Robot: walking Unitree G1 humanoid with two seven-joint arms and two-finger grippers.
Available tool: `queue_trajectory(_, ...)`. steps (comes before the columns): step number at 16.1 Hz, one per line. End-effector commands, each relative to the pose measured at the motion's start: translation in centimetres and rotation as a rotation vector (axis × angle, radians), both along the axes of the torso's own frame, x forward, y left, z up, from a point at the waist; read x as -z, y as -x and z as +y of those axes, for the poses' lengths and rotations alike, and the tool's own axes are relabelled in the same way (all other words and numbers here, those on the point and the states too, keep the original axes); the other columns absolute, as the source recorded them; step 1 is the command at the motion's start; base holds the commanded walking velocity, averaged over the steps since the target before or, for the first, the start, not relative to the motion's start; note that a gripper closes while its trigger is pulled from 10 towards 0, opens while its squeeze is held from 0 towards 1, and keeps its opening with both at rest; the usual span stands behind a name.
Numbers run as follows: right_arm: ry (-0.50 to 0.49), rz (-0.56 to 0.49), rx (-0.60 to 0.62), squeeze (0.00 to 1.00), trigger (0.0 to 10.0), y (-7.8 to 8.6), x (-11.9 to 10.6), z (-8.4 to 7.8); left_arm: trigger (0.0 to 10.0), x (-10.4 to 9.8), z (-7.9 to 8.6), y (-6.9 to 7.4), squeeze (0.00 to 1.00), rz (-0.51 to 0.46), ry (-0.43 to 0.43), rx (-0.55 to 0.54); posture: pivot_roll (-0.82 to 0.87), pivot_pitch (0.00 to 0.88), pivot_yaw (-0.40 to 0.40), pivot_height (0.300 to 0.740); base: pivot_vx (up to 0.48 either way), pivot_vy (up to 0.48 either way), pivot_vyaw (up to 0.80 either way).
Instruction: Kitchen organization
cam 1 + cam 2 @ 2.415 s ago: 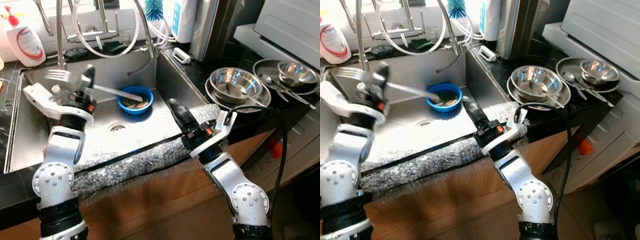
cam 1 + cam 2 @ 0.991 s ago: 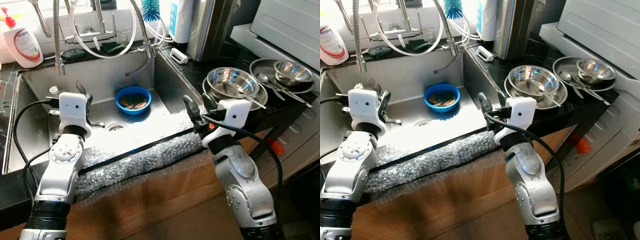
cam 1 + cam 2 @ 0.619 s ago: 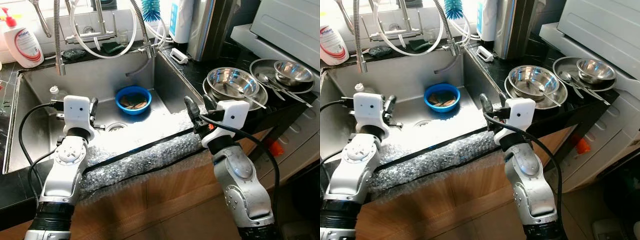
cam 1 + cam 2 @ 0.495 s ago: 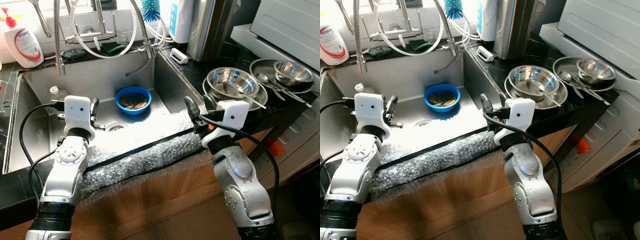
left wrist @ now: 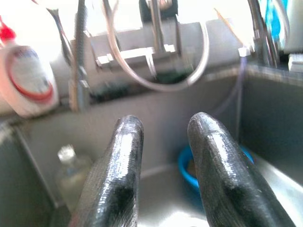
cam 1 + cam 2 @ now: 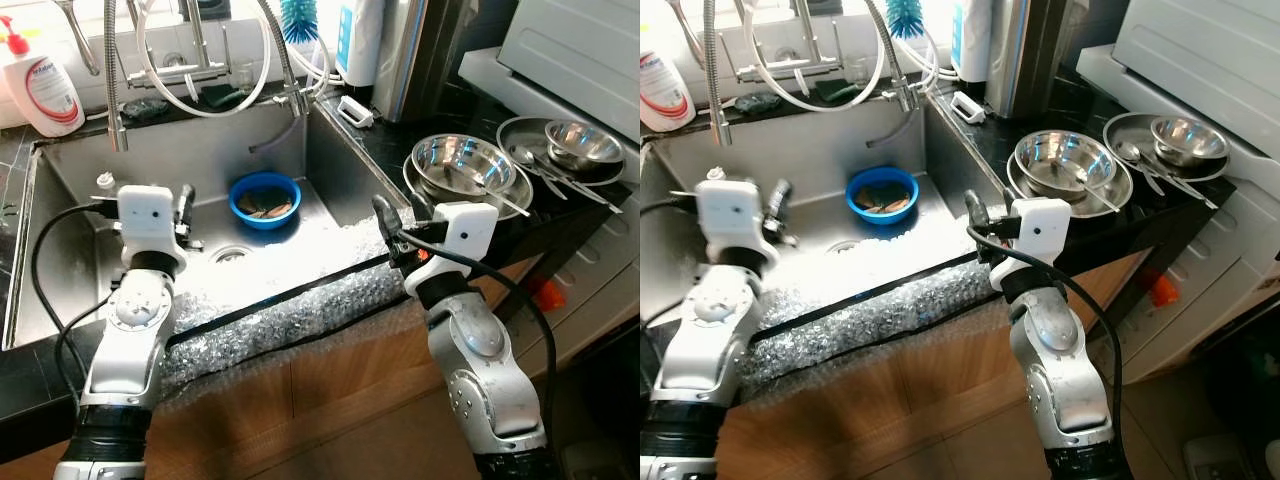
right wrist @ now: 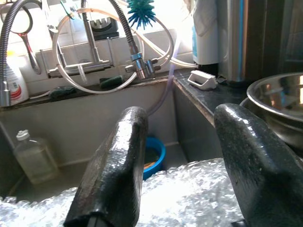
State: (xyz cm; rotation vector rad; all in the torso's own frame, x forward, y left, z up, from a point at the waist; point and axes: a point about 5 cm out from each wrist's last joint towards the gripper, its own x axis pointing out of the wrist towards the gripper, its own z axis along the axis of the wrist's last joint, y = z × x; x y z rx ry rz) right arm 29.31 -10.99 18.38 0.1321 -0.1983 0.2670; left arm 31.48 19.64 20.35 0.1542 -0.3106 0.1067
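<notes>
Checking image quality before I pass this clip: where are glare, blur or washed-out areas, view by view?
Left eye view: the sink floor by the blue bowl is blown out white. Left wrist view: soft throughout, with the faucet smeared and the background overexposed. Right wrist view: sharper, though the window behind the blue brush is washed out.

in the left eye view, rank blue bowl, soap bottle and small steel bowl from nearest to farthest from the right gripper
1. Blue bowl, in the sink, to the left of the right gripper.
2. Small steel bowl, far right on the counter.
3. Soap bottle, back left corner.
</notes>
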Motion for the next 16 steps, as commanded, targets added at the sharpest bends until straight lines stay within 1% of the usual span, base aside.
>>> queue_trajectory(1, 0.006, -0.026, 0.015, 0.00, 10.0, 0.0, -0.6, -0.2, 10.0, -1.3, 0.1, 0.4, 0.00, -0.065, -0.002, -0.009, -0.01, 0.081, -0.007, 0.740, 0.000, 0.000, 0.00)
queue_trajectory(3, 0.010, -0.045, 0.037, 0.00, 10.0, 0.1, -0.9, -0.5, 10.0, -1.2, 0.4, 0.8, 0.00, -0.062, -0.009, -0.012, -0.01, 0.078, -0.002, 0.740, 0.000, 0.000, 0.00)
queue_trajectory(4, 0.016, -0.063, 0.049, 1.00, 10.0, 0.2, -1.2, -0.7, 10.0, -0.9, 0.5, 1.0, 0.00, -0.055, -0.013, -0.015, -0.02, 0.073, 0.001, 0.740, 0.000, 0.000, 0.00)
queue_trajectory(5, 0.032, -0.088, 0.070, 1.00, 10.0, 0.3, -1.6, -1.1, 10.0, -0.6, 0.7, 1.4, 0.00, -0.048, -0.018, -0.015, -0.02, 0.070, 0.001, 0.740, 0.000, 0.000, 0.00)
queue_trajectory(8, 0.092, -0.140, 0.191, 1.00, 10.0, 0.3, -3.0, -4.2, 10.0, 0.0, 1.1, 2.0, 0.00, -0.028, -0.023, -0.026, -0.02, 0.064, 0.002, 0.740, 0.000, 0.000, 0.00)
queue_trajectory(9, 0.103, -0.158, 0.218, 1.00, 10.0, 0.5, -3.6, -4.8, 10.0, 0.1, 1.1, 2.1, 0.00, -0.024, -0.020, -0.027, -0.02, 0.064, 0.002, 0.740, 0.000, 0.000, 0.00)
queue_trajectory(11, 0.118, -0.177, 0.258, 1.00, 10.0, 0.9, -4.1, -5.5, 10.0, 0.3, 0.9, 2.1, 0.00, -0.020, -0.020, -0.023, -0.02, 0.062, -0.001, 0.740, 0.000, 0.000, 0.00)
queue_trajectory(13, 0.116, -0.191, 0.390, 1.00, 10.0, 1.4, -4.5, -7.3, 10.0, 0.3, 0.8, 2.1, 0.00, -0.020, -0.020, -0.019, -0.03, 0.073, -0.003, 0.740, 0.000, 0.000, 0.00)
queue_trajectory(14, 0.128, -0.183, 0.403, 0.64, 10.0, 1.5, -4.5, -7.7, 10.0, 0.4, 0.8, 2.1, 0.00, -0.015, -0.020, -0.018, -0.03, 0.075, 0.000, 0.740, 0.000, 0.000, 0.00)
queue_trajectory(15, 0.143, -0.172, 0.406, 0.00, 10.0, 1.5, -4.4, -7.9, 10.0, 0.5, 0.8, 2.1, 0.00, -0.012, -0.020, -0.017, -0.03, 0.077, -0.002, 0.740, 0.000, 0.000, 0.00)
queue_trajectory(16, 0.142, -0.157, 0.412, 0.00, 10.0, 1.4, -4.2, -8.2, 10.0, 0.5, 0.7, 2.0, 0.00, -0.012, -0.020, -0.016, -0.03, 0.080, -0.003, 0.740, 0.000, 0.000, 0.00)
